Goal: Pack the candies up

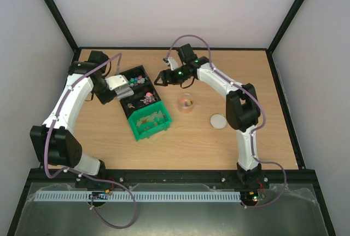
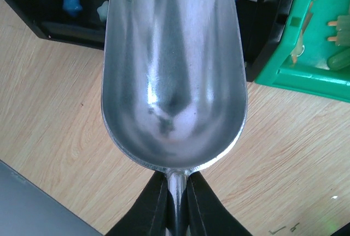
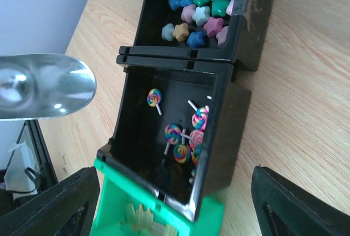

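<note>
Left gripper [image 2: 176, 195] clamps one scoop [image 2: 175, 72]; right gripper [image 3: 175, 197] gapes above three bins [image 3: 180, 63] of candies [image 3: 199, 14].

You have no readable text, label, brand or number in any of the three views. The faint dark marks [image 2: 281, 229] on the worktop [image 2: 54, 110] are too small to make out. The metal scoop [image 2: 174, 72], black bins [image 3: 180, 63] and green bin [image 1: 151, 133] show no lettering you can read.
</note>
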{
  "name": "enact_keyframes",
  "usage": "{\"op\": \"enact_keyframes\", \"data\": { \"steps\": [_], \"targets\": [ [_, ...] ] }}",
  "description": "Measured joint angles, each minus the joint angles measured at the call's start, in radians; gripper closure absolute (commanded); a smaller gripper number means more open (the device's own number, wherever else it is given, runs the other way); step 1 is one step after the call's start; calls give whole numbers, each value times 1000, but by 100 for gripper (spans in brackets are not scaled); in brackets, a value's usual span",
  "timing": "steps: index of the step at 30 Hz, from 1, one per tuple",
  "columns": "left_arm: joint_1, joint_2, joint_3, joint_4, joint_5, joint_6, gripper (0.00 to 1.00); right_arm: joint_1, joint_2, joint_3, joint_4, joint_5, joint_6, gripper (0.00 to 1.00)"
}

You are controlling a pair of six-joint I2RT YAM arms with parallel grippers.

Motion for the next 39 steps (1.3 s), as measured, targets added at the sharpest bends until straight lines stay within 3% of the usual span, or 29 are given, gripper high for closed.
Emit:
{"op": "enact_keyframes", "data": {
  "steps": [7,21,39],
  "targets": [
    [0,10,-1,-2,-41,27,98,71,127,80,10,48,21,32],
    [0,11,-61,-3,-58,49,98,134,194,93,32,119,4,65],
    [-75,134,-47,-77,-238,123,98,165,142,-60,132,100,-36,76]
  ]
}}
